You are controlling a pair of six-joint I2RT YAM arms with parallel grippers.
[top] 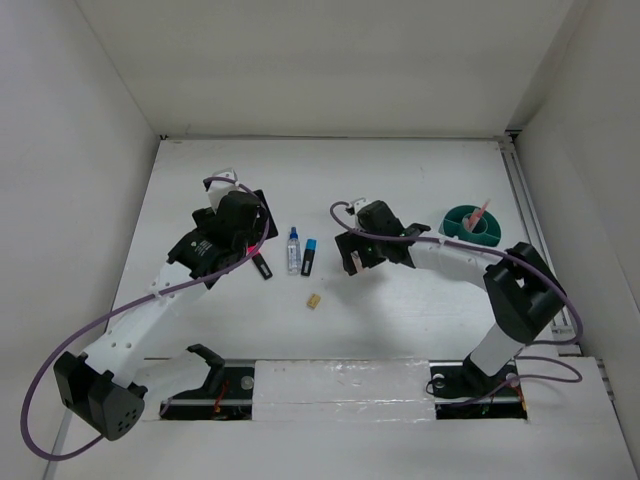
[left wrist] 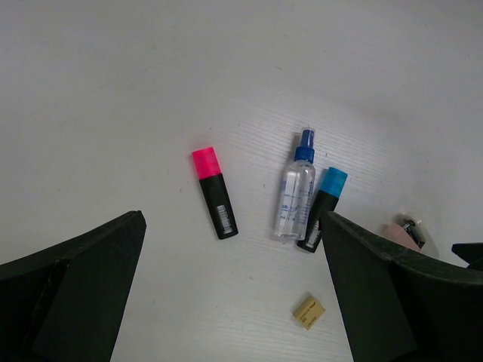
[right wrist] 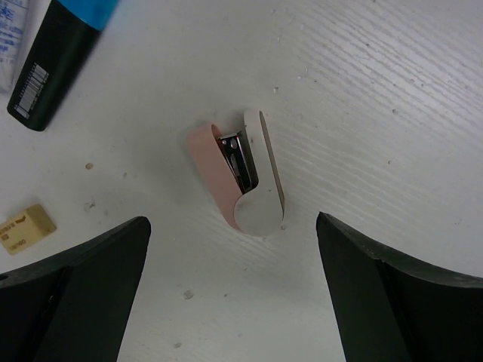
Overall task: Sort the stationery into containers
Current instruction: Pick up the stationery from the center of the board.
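Observation:
A pink-capped black marker (left wrist: 213,192), a clear blue-capped bottle (left wrist: 296,192) and a blue-capped black marker (left wrist: 323,207) lie side by side on the table, with a tiny tan piece (left wrist: 309,311) in front of them. My left gripper (left wrist: 234,302) is open and empty above them; in the top view it (top: 248,243) is over the pink-capped marker (top: 262,266). My right gripper (right wrist: 234,294) is open and empty just above the pink block (right wrist: 240,172), a small pink and white stapler lying on its side. The teal cup (top: 458,222) holds salmon pencils (top: 482,213).
White walls enclose the table on three sides. The right arm's forearm (top: 450,258) passes just in front of the cup. A metal rail (top: 530,230) runs along the table's right edge. The blue-capped marker (right wrist: 60,60) and tan piece (right wrist: 26,228) lie left of the stapler.

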